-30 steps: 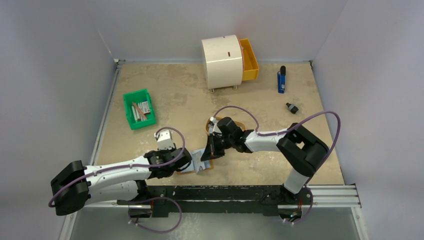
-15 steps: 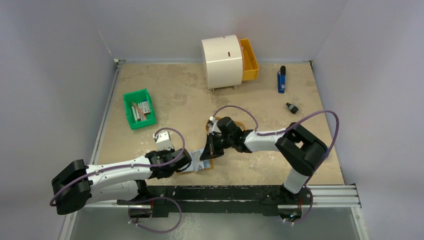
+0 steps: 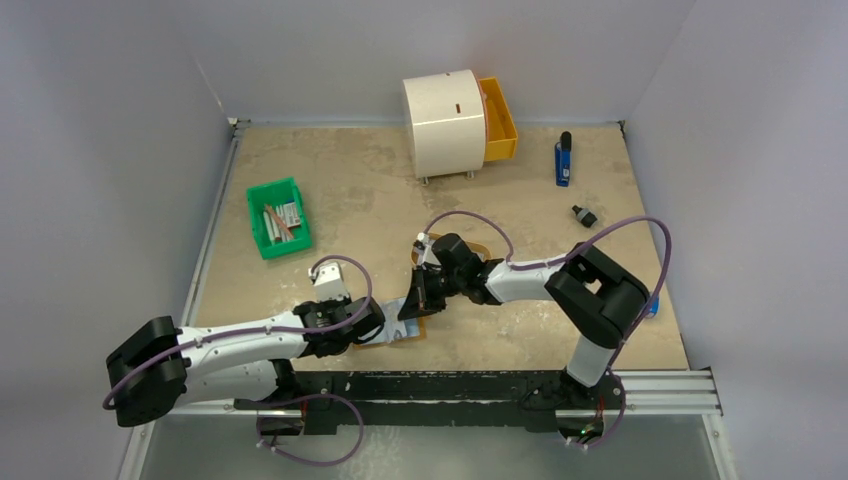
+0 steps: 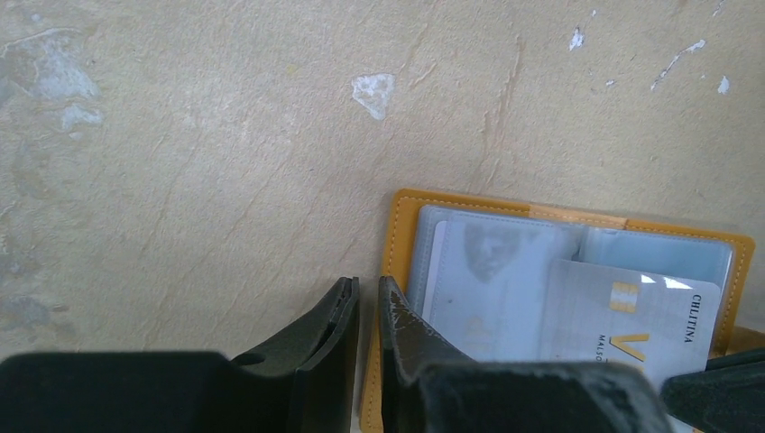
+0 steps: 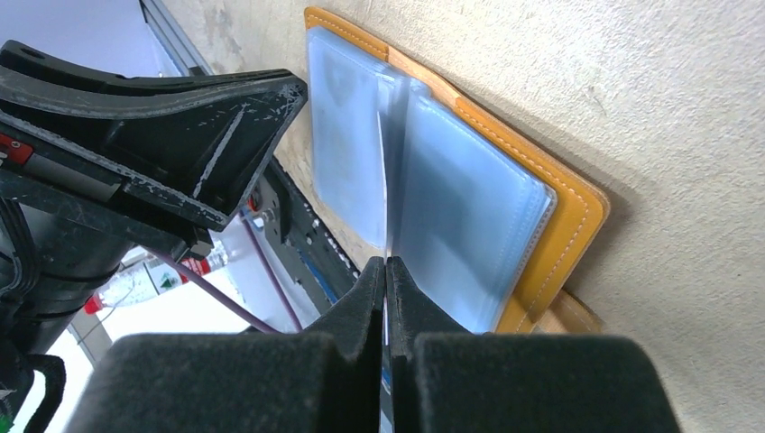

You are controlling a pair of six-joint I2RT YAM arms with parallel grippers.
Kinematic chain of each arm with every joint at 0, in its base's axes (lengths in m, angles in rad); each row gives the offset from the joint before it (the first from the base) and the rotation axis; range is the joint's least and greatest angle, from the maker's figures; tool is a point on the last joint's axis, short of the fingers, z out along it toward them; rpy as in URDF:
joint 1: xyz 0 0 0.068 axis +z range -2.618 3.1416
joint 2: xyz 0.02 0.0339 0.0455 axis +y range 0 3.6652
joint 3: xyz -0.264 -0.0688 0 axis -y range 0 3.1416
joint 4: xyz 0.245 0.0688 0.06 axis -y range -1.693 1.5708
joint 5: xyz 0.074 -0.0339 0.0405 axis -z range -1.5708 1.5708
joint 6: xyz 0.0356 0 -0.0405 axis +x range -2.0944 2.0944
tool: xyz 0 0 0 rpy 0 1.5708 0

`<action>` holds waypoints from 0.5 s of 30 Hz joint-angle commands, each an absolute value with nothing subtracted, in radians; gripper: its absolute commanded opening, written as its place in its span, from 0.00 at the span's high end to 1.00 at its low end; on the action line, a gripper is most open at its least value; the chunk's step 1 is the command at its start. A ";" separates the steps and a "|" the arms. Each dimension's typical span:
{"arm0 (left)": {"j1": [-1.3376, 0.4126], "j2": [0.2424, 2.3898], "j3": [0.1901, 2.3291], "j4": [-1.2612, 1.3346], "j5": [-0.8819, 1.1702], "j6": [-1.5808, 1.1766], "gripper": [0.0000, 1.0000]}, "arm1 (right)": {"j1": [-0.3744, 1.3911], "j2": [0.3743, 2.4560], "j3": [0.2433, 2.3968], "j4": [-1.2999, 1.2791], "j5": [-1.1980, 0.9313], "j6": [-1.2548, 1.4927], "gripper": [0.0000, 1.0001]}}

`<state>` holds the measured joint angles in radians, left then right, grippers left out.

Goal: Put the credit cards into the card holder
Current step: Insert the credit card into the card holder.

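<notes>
The orange-tan card holder [image 3: 408, 328] lies open near the table's front edge, its clear plastic sleeves [image 5: 451, 207] facing up. My left gripper [image 3: 378, 328] is low at its left side, jaws [image 4: 368, 293] nearly together with the holder's stitched orange edge [image 4: 401, 234] between them. My right gripper [image 5: 386, 266] is shut on a pale credit card [image 5: 385, 180], seen edge-on and standing between two sleeves. The left wrist view shows that card's [image 4: 631, 311] gold-printed face over the right sleeve. Another pale card [image 4: 492, 271] with a faint portrait sits inside the left sleeve.
A green bin [image 3: 278, 216] of sticks stands at the left. A white cabinet [image 3: 445, 122] with an open orange drawer [image 3: 498, 118] is at the back. A blue object [image 3: 563, 160] and a small black piece [image 3: 584, 215] lie at the right. An oval tan tray [image 3: 478, 248] is behind my right wrist.
My left gripper's jaws have narrowed onto the holder's left edge. My right arm has edged slightly left with the card still in its grip.
</notes>
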<state>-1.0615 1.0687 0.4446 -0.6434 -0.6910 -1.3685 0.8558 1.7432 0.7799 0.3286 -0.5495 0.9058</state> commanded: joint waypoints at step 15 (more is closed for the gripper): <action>-1.058 1.100 0.416 -0.572 -0.678 -1.365 0.89 | 0.853 1.748 0.784 0.424 -0.568 0.956 1.00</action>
<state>-1.0615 1.0897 0.4290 -0.5995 -0.6846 -1.3685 0.8562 1.7477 0.7799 0.3588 -0.5499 0.9371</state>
